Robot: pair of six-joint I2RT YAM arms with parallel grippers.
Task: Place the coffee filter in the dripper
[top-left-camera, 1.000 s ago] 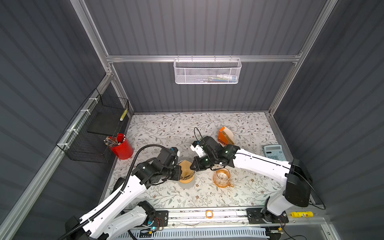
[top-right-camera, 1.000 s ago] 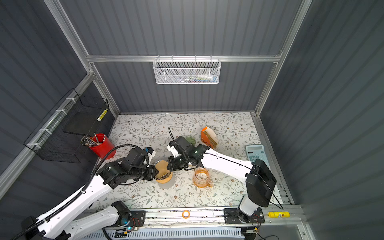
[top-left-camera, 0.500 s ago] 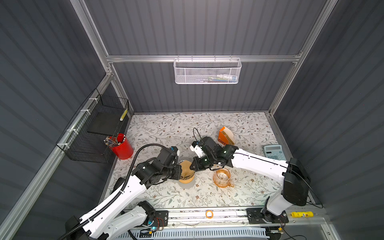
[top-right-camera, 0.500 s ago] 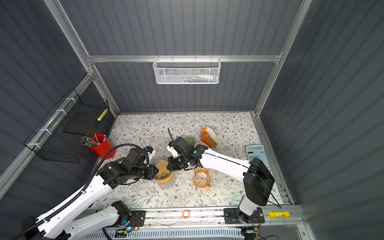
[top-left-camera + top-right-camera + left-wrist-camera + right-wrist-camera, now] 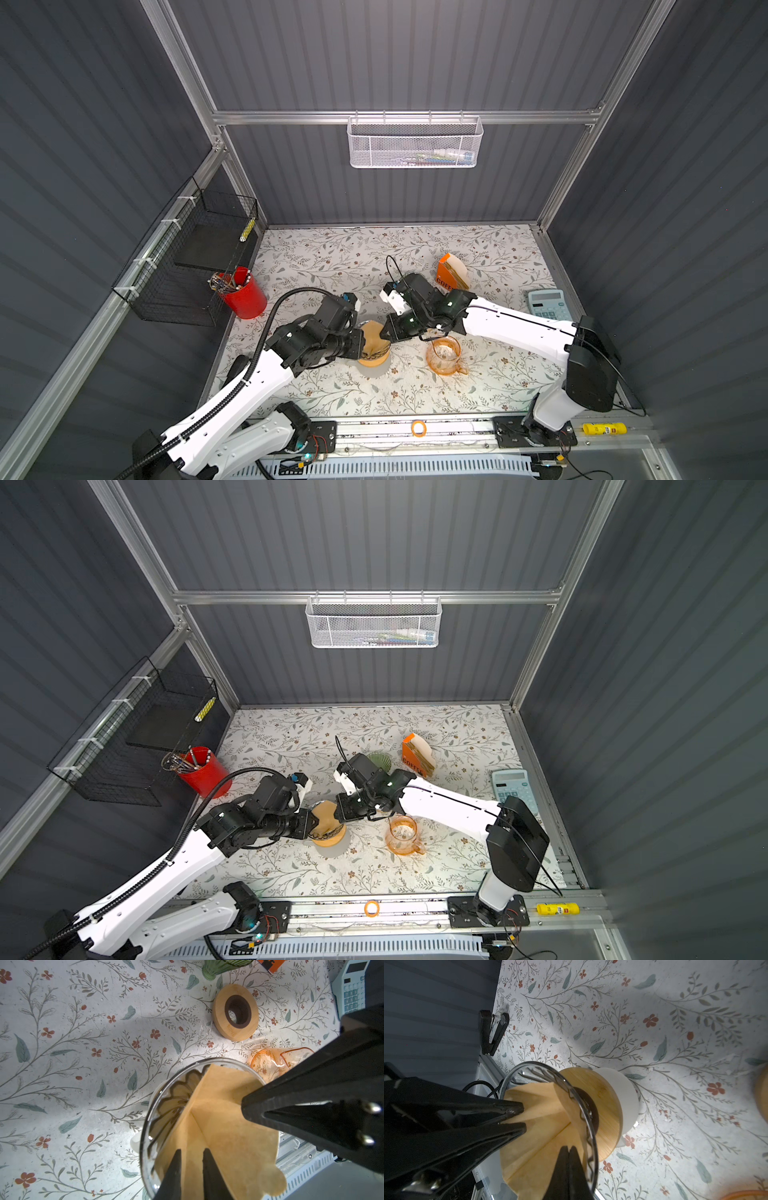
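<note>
The dripper [image 5: 375, 360] is a glass cone [image 5: 145, 1126] with a wooden collar [image 5: 609, 1105], standing on a white cup near the table's front middle. The brown paper coffee filter [image 5: 374, 337] [image 5: 228, 1126] [image 5: 542, 1105] sits inside it, partly spread, with its rim above the glass. My left gripper [image 5: 192, 1150] [image 5: 316, 823] reaches in from the left. Its jaws stand a narrow gap apart at the filter's rim, and paper shows in the gap. My right gripper [image 5: 568, 1148] [image 5: 388, 334] is shut, its tips against the filter's inner wall from the right.
An orange glass jug [image 5: 444, 355] stands just right of the dripper. A spare wooden ring [image 5: 235, 1012], a green glass [image 5: 378, 760] and an orange filter box [image 5: 451, 272] stand behind. A calculator [image 5: 546, 303] lies far right and a red pen cup [image 5: 243, 293] stands far left.
My right gripper has edged slightly toward the dripper. The left arm and the filter look unchanged.
</note>
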